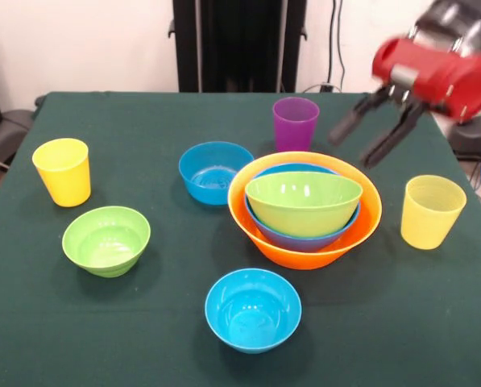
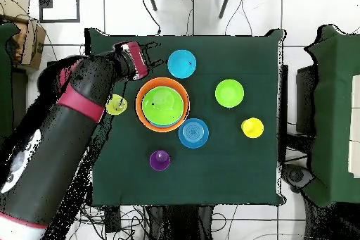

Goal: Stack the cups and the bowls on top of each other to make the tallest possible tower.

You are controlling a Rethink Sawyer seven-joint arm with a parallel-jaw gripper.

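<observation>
i read the hand [image 1: 367,135] as released and empty: in the front view two dark fingers [image 1: 349,122] hang splayed apart with nothing between them, above the table [image 1: 143,339] at about 1 o'clock from the tower [image 1: 304,208].

1. tower state. the orange bowl [image 1: 260,226] is the base, the large blue bowl [image 1: 292,239] sits nested in it, and the medium green bowl [image 1: 303,201] sits nested in that. three pieces stacked; six loose.

2. loose pieces, front view, clock bearings from the tower:
- purple cup [image 1: 295,122], 12 o'clock, upright, just beside the orange rim.
- pale cup [image 1: 432,211], 3 o'clock, upright, near.
- blue bowl [image 1: 215,172], 10 o'clock, just beside the rim.
- second blue bowl [image 1: 253,310], 7 o'clock, near.
- small green bowl [image 1: 106,240], 9 o'clock, well apart.
- yellow cup [image 1: 63,171], 9 to 10 o'clock, farthest.

3. governing relation. my judgement: the small green bowl should nest next, and it lies beyond the second blue bowl from the hand, at roughly 8 o'clock from the fingers. the arm must pass over or round the blue one to reach it. the bowl is round, so no long axis constrains wrist angle; a rim pinch would serve. the pale cup is nearer the hand and the purple cup farther, but both are better kept for the top.

4. risk. a low crossing could clip the second blue bowl's rim.
</observation>
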